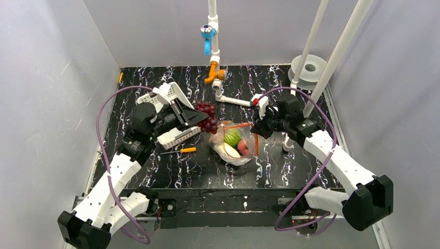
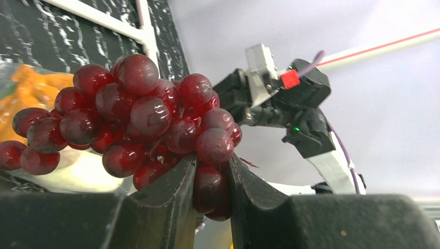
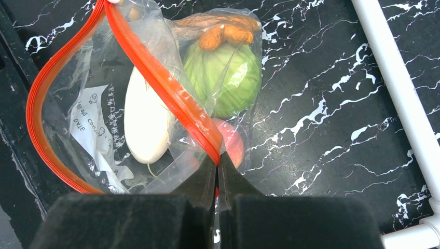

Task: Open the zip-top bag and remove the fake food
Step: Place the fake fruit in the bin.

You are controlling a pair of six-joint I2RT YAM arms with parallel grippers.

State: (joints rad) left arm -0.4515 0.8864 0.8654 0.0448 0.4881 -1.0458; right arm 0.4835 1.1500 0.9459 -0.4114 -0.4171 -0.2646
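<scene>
While the zip-top bag lies mid-table, mouth toward the far side and its zip strip pinched tight by the right gripper on its right, the left gripper, just far-left of that mouth, clamps the grape bunch up off the table.

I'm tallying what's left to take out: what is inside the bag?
Visible in the bag: a white egg-shaped piece, a green round vegetable, an orange piece, a red peach. Anything beneath them is covered.
</scene>
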